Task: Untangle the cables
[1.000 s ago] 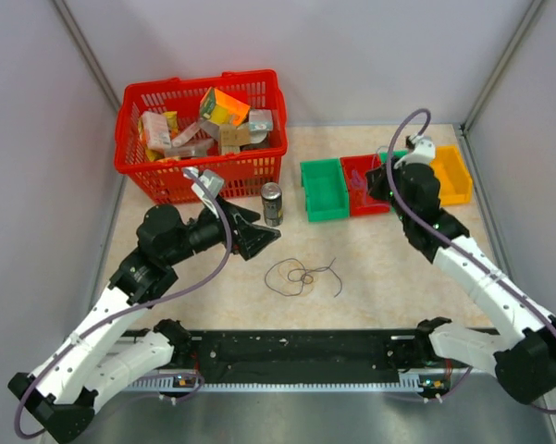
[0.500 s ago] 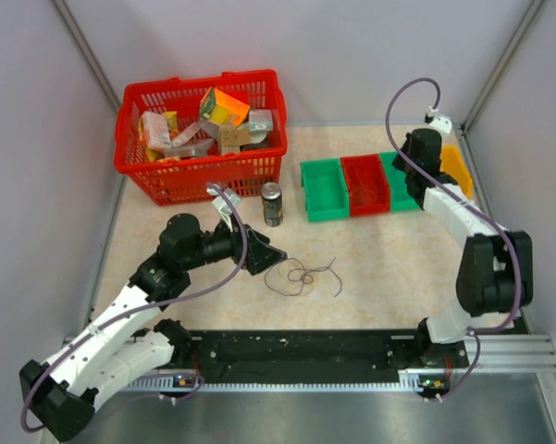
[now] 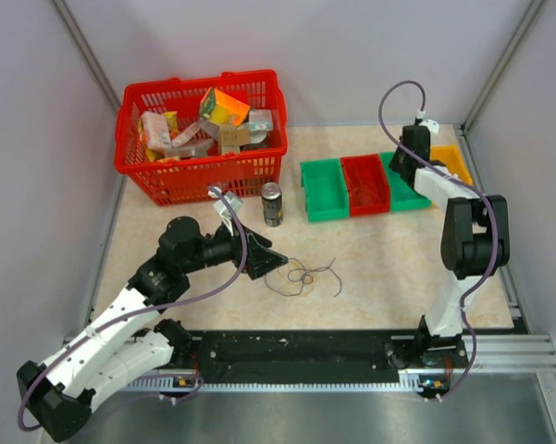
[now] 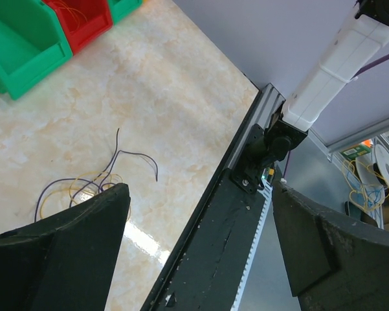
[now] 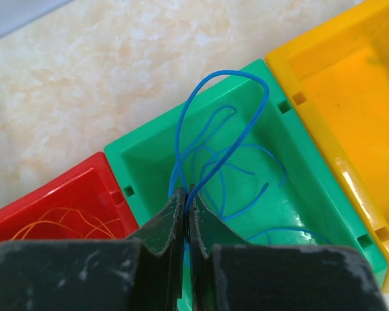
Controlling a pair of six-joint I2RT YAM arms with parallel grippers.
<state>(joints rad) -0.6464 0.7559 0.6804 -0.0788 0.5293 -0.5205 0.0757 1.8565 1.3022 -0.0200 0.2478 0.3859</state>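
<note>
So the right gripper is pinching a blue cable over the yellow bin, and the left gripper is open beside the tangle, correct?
Not quite. The right gripper is pinching the blue cable over the green bin, not the yellow bin next to it, as the right wrist view shows. The rest holds: the left gripper is open beside the tangle.

Red basket (image 3: pixel 203 178) of boxes (image 3: pixel 224 107), a can (image 3: pixel 272 203) just beside it, a green bin (image 3: pixel 323 188) and red bin (image 3: pixel 365 209) rightward.

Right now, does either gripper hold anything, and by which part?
The right gripper pinches the blue cable where a loop's two strands meet, over the green bin. The left gripper is open, holding nothing.
</note>
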